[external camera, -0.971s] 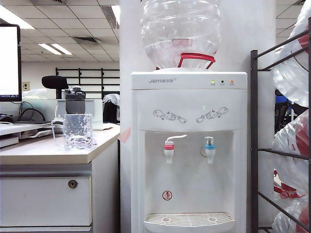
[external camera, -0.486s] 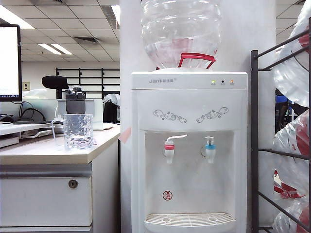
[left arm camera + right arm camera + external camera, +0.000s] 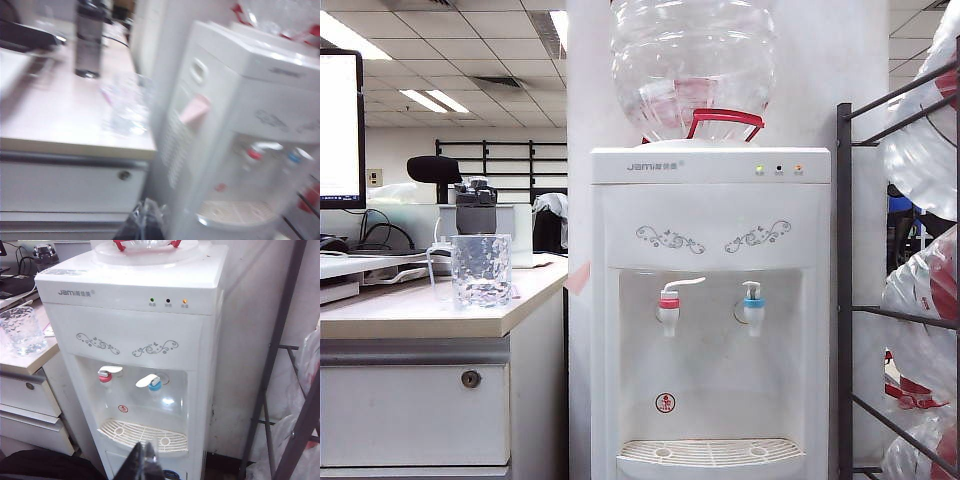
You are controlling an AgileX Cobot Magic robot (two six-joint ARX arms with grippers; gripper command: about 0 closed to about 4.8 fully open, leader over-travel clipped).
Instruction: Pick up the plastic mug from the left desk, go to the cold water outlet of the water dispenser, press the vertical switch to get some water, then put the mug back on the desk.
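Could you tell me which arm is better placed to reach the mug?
Left, probably: the left gripper faces the left desk edge with the plastic mug just ahead, while the right gripper faces the water dispenser, mug off aside.

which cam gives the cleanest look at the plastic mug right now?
Exterior view: the plastic mug stands sharp and whole on the left desk, no water visible inside. Left wrist view shows it only as a motion-blurred shape. Right wrist view catches it at the frame edge, partly cut off.
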